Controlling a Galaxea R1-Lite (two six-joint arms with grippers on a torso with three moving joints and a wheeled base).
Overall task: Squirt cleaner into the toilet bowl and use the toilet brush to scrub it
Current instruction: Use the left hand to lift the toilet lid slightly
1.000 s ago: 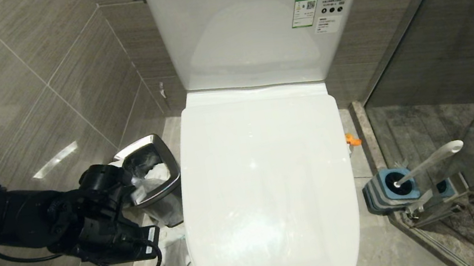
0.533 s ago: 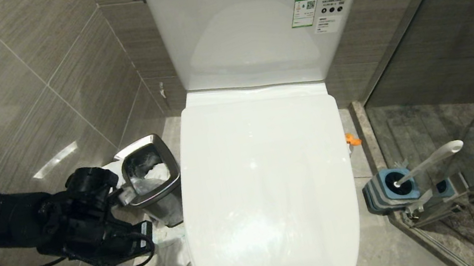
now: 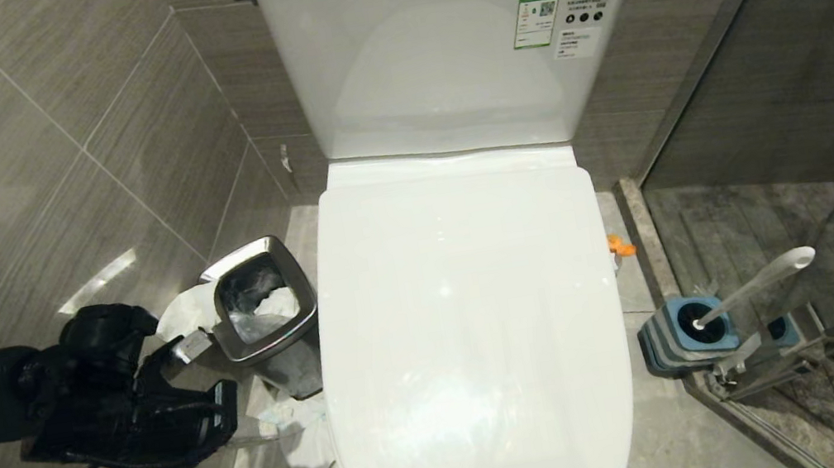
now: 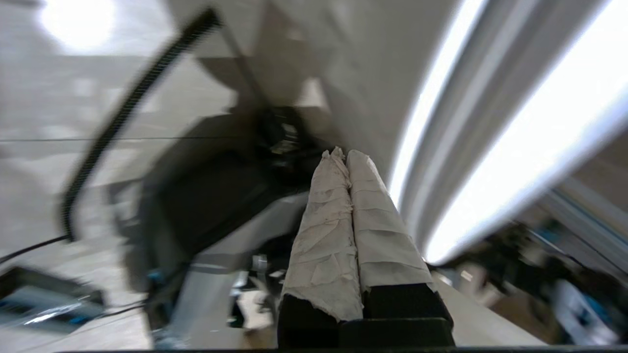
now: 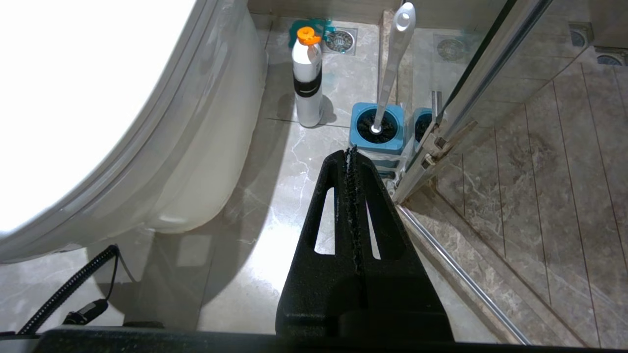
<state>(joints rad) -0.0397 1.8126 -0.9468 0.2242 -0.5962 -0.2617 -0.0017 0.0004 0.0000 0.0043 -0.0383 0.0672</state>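
With both claws clenched on nothing, the toilet brush (image 3: 759, 283) on the right looks light, stiff and slick, best gripped mid-handle above its holder (image 3: 688, 335).

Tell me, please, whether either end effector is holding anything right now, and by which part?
Nothing is held. The left end effector is shut on nothing beside the toilet bowl; the right end effector is shut and empty, short of the toilet brush in its holder.
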